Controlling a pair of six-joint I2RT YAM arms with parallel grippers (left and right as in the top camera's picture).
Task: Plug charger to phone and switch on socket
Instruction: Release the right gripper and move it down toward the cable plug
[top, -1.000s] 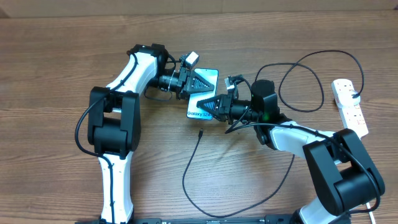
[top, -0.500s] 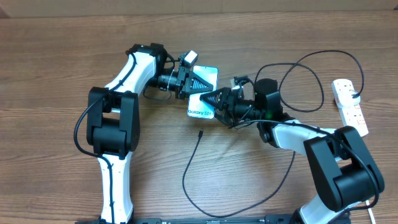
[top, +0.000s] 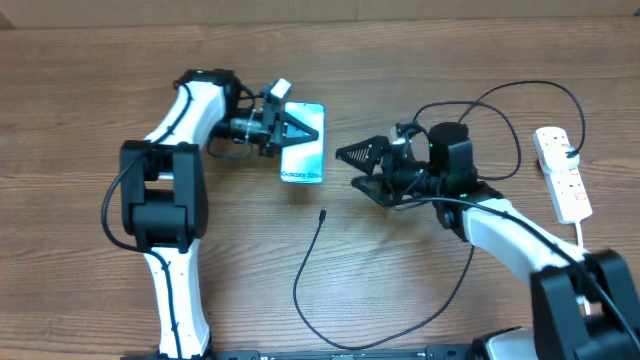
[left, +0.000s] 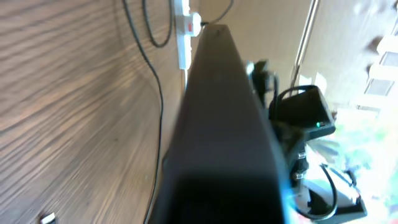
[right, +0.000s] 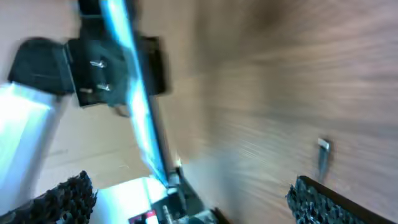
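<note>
left tool clamped on phone, screen facing up, probably lifted off desk. right tool spread wide, empty, just right of phone. charger tip on desk below phone. socket far right.

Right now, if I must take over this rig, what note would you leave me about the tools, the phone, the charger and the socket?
Left tool: shut on the phone, gripping it at one edge.
Right tool: open and empty, to the right of the phone, apart from it.
Charger: not held; its plug tip lies free, just below the phone in the overhead view.
Socket: at the far right, with a white plug in it; the switch state cannot be read.
Done: phone grasped.
Left: pick up the plug tip, insert it into the phone, switch on the socket.
</note>
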